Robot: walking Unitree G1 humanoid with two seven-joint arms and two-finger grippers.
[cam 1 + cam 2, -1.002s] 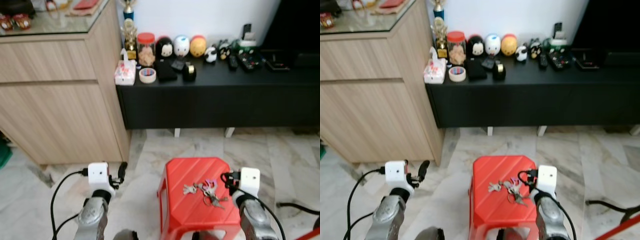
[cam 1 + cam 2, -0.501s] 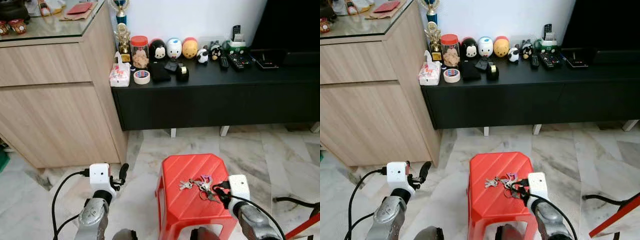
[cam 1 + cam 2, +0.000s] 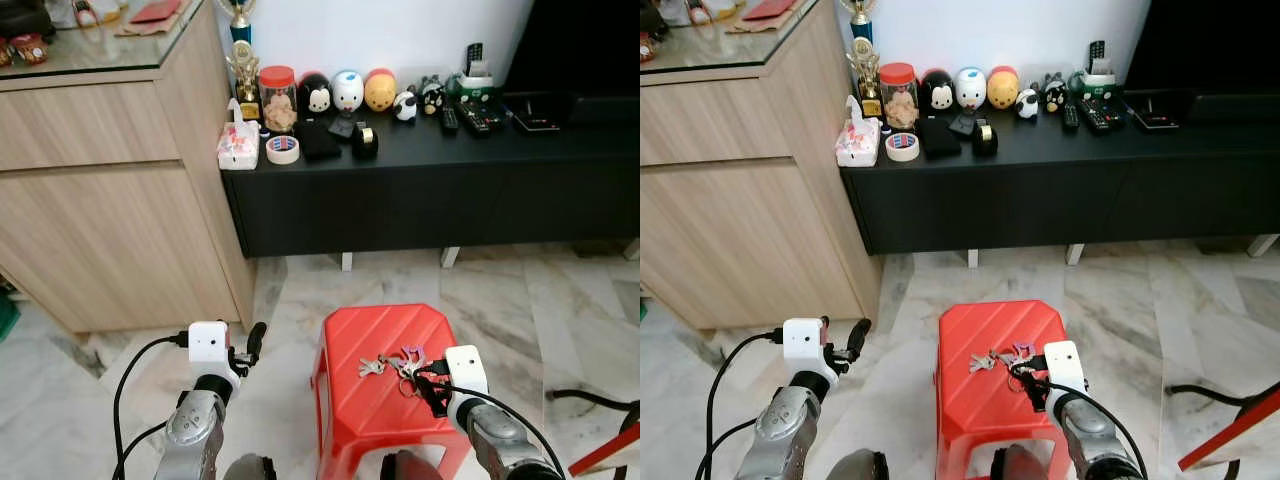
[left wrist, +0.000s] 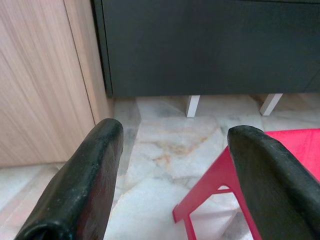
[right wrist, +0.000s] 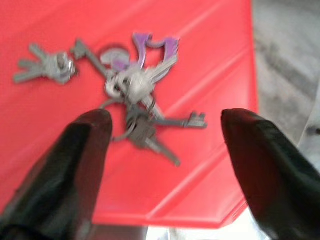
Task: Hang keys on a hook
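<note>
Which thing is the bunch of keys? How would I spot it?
Find the red stool on the marble floor before the long black cabinet. The keys lie on its top, just ahead of the right gripper. They are the only metal things there, with a purple tag.

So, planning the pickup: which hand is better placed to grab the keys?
The right hand: it is open right over the keys on the red stool. The left hand hangs beside the stool over floor.

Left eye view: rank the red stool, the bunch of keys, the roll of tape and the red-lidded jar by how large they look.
1. red stool
2. red-lidded jar
3. bunch of keys
4. roll of tape

The stool and keys sit nearer the camera, so true sizes stay unsure; jar and keys look close.
</note>
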